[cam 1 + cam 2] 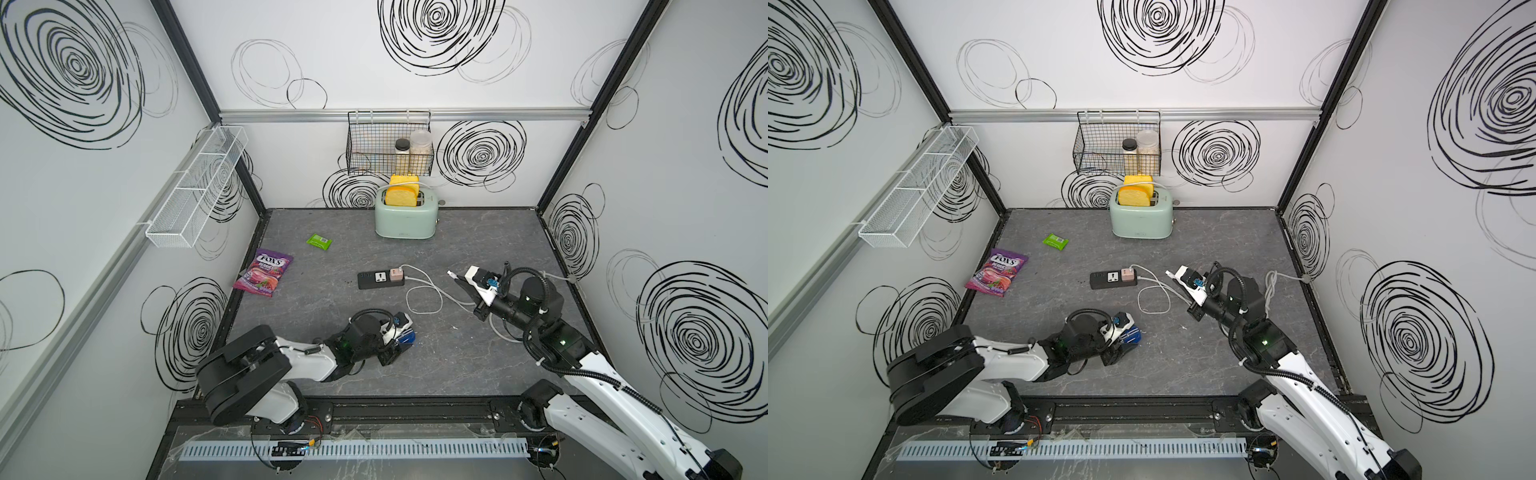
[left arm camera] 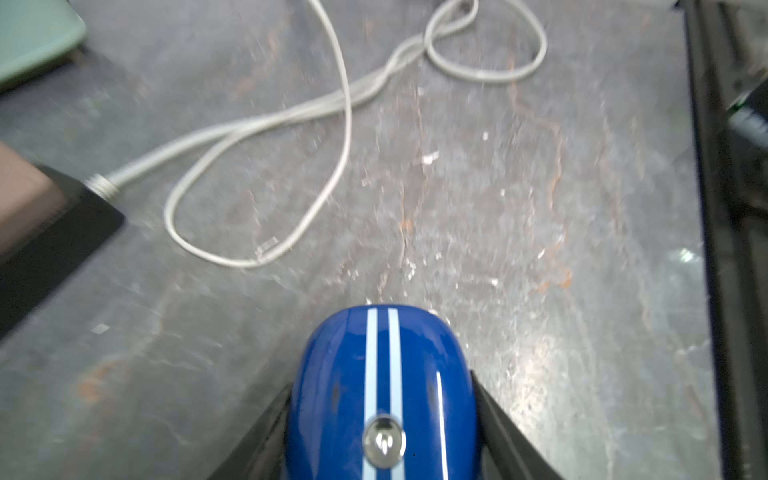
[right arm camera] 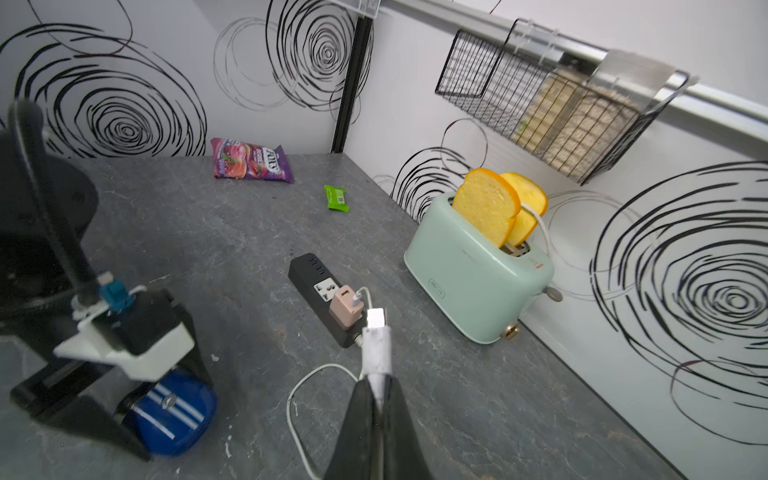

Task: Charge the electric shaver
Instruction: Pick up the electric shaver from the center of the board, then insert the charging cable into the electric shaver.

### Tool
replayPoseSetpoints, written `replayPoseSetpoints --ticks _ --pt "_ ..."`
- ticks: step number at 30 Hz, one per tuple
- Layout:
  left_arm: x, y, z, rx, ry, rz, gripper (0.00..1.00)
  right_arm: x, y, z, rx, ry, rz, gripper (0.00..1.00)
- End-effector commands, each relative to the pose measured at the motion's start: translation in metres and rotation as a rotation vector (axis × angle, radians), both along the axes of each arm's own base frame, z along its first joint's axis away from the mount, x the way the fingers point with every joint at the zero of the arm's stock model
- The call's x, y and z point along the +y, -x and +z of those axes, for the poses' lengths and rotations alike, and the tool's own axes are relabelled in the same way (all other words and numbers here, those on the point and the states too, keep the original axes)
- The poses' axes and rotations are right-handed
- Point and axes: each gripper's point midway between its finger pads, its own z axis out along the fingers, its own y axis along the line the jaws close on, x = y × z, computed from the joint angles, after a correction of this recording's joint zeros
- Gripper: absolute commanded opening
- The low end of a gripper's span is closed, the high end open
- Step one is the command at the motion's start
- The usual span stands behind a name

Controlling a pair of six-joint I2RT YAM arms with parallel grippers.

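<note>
Left gripper (image 2: pixel 380 386) low near table front, jaws clamped on both sides of electric shaver (image 3: pixel 174 411); its glossy blue striped body sits down at tabletop. Right gripper (image 3: pixel 379 384), well apart to its right, pinched together on plug end of white charging cable (image 3: pixel 376 349). Grey marbled table (image 1: pixel 457 353) holds black power strip (image 1: pixel 380 278) and mint toaster (image 1: pixel 405 222). White walls, black swirls.

Grey tabletop (image 1: pixel 478 232): toaster (image 1: pixel 405 222), power strip (image 1: pixel 370 280), cable (image 2: pixel 349 120), candy bag (image 1: pixel 264 272), green packet (image 1: pixel 319 241)
</note>
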Motion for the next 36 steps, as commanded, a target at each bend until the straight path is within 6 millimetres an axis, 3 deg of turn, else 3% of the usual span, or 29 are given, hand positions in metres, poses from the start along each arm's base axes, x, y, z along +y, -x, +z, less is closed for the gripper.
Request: replayPoseSetpoints --ticks 1,5,7,10,15,21,26,36 --pt "-0.007 -0.017 0.068 -0.093 0.133 -0.058 0.00 0.007 0.007 0.000 0.074 0.022 0.059 0.00" --pt "0.002 -0.030 0.105 -0.093 0.140 -0.140 0.00 0.009 0.011 0.000 0.119 0.022 0.073 0.00" --pt "0.005 -0.032 0.113 -0.109 0.102 -0.175 0.00 0.008 0.010 -0.005 0.129 0.049 0.061 0.00" --pt "0.007 -0.013 0.125 -0.221 0.092 -0.351 0.00 0.012 0.017 -0.016 0.152 0.121 0.102 0.00" --pt "0.015 -0.002 0.137 -0.301 0.153 -0.447 0.00 0.036 0.043 -0.032 0.185 0.248 0.245 0.00" --pt "0.015 0.007 0.136 -0.284 0.139 -0.550 0.00 0.056 0.066 -0.044 0.256 0.281 0.378 0.00" --pt "0.015 0.009 0.138 -0.296 0.159 -0.568 0.00 0.058 0.067 -0.052 0.269 0.310 0.385 0.00" --pt "0.013 0.008 0.140 -0.316 0.192 -0.564 0.00 0.067 0.066 -0.044 0.237 0.276 0.384 0.00"
